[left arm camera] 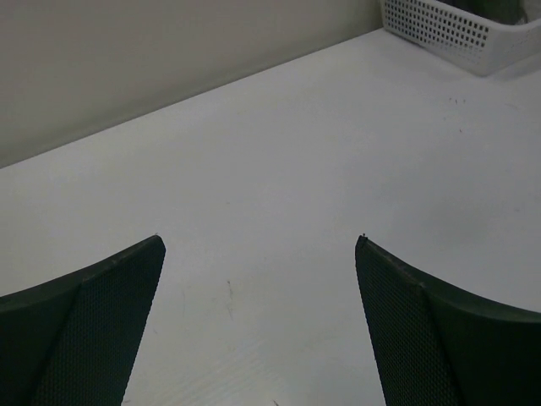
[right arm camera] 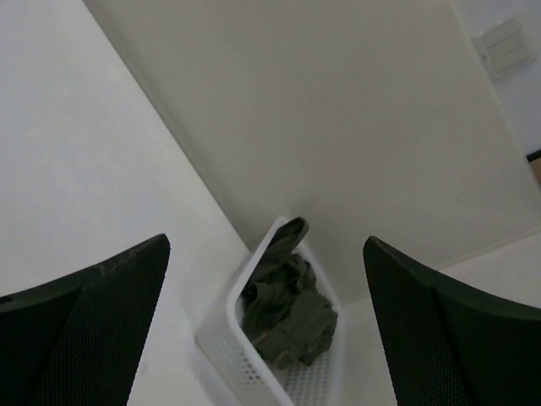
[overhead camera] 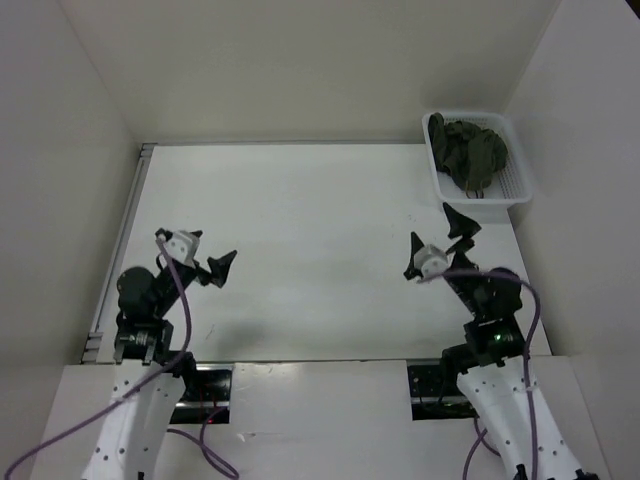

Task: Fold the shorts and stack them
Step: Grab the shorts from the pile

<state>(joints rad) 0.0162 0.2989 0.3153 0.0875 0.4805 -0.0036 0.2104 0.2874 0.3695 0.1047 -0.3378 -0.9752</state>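
Observation:
The dark olive-green shorts (overhead camera: 468, 152) lie crumpled in a white perforated basket (overhead camera: 520, 185) at the table's far right corner. They also show in the right wrist view (right arm camera: 292, 313), one end draped over the basket's far rim. My right gripper (overhead camera: 438, 242) is open and empty, hovering near the basket and pointing toward it. My left gripper (overhead camera: 204, 254) is open and empty above the left side of the white table (overhead camera: 320, 250), far from the shorts.
The basket's corner shows at the top right of the left wrist view (left arm camera: 448, 30). White walls enclose the table at the back and both sides. A metal rail (overhead camera: 118, 250) runs along the table's left edge.

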